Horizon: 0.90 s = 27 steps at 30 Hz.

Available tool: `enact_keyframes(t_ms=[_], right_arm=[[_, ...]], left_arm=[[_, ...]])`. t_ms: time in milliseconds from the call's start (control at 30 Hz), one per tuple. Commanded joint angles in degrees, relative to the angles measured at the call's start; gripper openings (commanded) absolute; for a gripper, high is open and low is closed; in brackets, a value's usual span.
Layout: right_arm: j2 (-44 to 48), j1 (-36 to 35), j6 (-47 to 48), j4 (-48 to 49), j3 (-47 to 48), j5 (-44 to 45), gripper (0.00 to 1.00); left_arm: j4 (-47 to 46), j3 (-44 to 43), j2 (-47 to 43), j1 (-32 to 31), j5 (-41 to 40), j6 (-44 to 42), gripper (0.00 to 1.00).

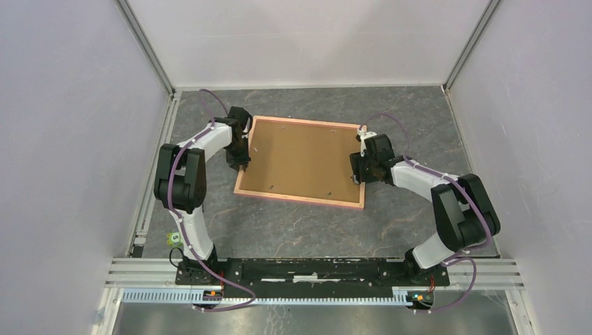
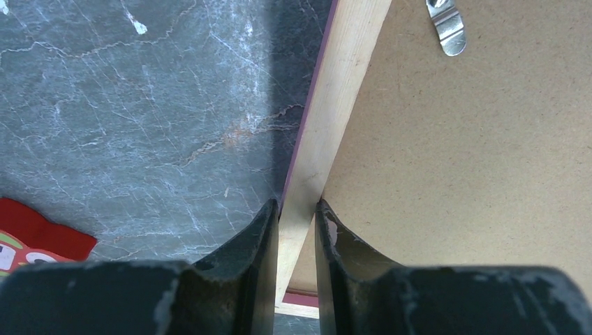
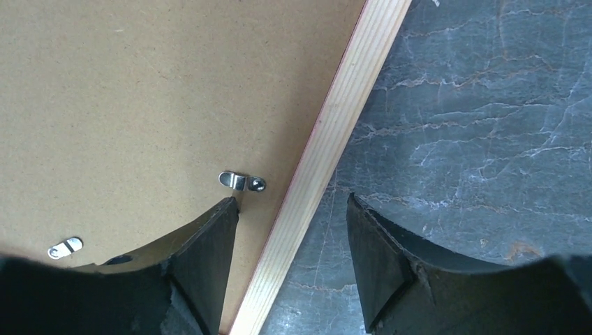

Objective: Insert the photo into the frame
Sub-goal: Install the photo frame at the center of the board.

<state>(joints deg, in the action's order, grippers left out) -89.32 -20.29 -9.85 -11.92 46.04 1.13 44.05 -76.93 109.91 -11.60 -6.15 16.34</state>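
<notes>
Top external view showed the frame [image 1: 300, 199] lying face down on the grey marbled table [image 1: 314, 234]. It sat toward the far edge, about midway between the left and right edges, and was turned slightly so that its near-right corner sat closer to the arms than its near-left one. A brown backing board [image 1: 304, 160] filled it, with pale wooden rails and a pink outer edge around it.

The left gripper [image 2: 299, 204] stood at the frame's left rail, close to the near-left corner. In the left wrist view its fingers [image 2: 269, 230] pressed against both sides of the bare wooden rail, one on the table side and one over the board, so it had the rail pinched. A metal turn clip [image 2: 447, 28] lay on the board farther along. A red printed scrap [image 2: 35, 237] lay on the table off to the side.

The right gripper [image 3: 290, 197] stood at the frame's right rail. Its jaws were parted and straddled the rail with a gap on each side, holding nothing. One finger was over the board beside another clip [image 3: 241, 181], and the other was over the table.
</notes>
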Motion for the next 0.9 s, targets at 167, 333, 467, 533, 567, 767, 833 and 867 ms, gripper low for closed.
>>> enact_keyframes(t_ms=[167,333,467,533,567,767,833,867], right_arm=[[-2.12,-0.03,-4.34,6.21,1.0,1.54,0.62],[-1.82,-0.09,-7.11,7.11,0.26,5.25,0.61],[-1.65,-0.14,-9.46,8.16,-0.56,7.42,0.55],[-1.84,-0.09,-10.55,8.47,-0.64,8.03,0.53],[-1.84,-0.09,-10.84,9.04,-0.92,8.08,0.54],[-3.3,-0.09,-8.14,10.06,0.43,4.42,0.57],[-3.39,0.08,-8.49,7.18,1.51,3.81,0.58],[-3.01,0.21,-9.17,6.06,1.8,3.8,0.59]], left_arm=[[-0.05,-1.01,1.01,-0.56,-2.72,-2.19,0.02],[-0.04,-0.87,0.8,-0.61,-2.73,-2.28,0.02],[-0.03,-0.97,0.7,-0.63,-2.65,-2.19,0.02],[-0.02,-0.86,0.69,-0.69,-2.72,-2.19,0.02],[-0.04,-0.86,0.67,-0.72,-2.69,-2.23,0.02],[-0.03,-0.79,0.49,-0.91,-2.82,-2.45,0.02],[0.0,-0.68,0.63,-0.88,-2.8,-2.41,0.02],[-0.04,-0.68,0.64,-0.96,-2.76,-2.36,0.02]])
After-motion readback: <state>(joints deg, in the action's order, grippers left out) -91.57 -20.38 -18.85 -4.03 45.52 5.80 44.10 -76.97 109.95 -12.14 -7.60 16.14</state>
